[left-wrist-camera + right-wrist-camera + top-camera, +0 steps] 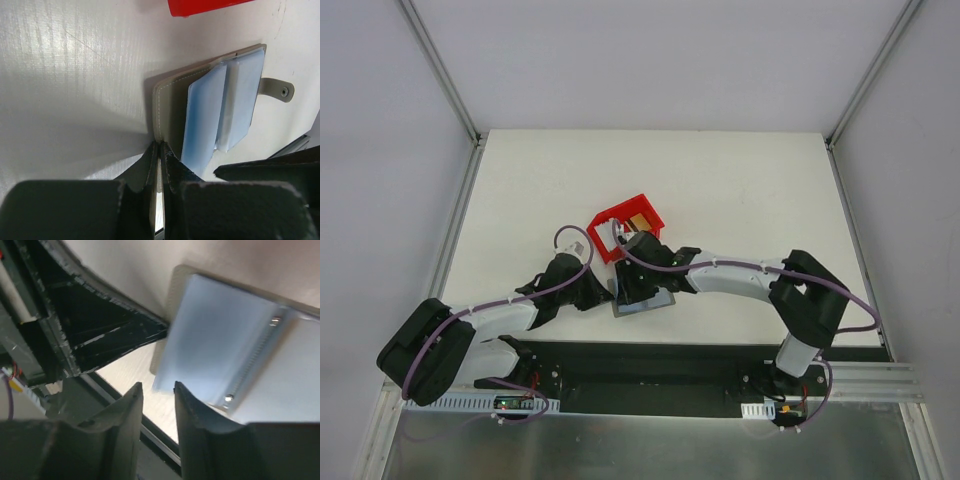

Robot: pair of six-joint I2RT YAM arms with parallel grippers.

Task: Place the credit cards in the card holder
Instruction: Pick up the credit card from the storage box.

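Note:
The grey card holder (655, 303) lies open on the table near the front edge, under both grippers. In the left wrist view its tan-grey cover (170, 110) holds pale blue plastic sleeves (205, 115). My left gripper (159, 144) is shut on the cover's near edge; it also shows in the top view (608, 292). My right gripper (156, 385) is narrowly open with nothing between its jaws, at the corner of a blue sleeve (220, 340); it also shows in the top view (635, 290). A gold card (638, 221) lies in the red bin (620, 216). A white card also shows there.
The red bin stands just behind the card holder, and its edge shows in the left wrist view (210, 6). The holder's snap tab (277, 90) sticks out to the right. The black base rail (650, 365) runs along the table's front edge.

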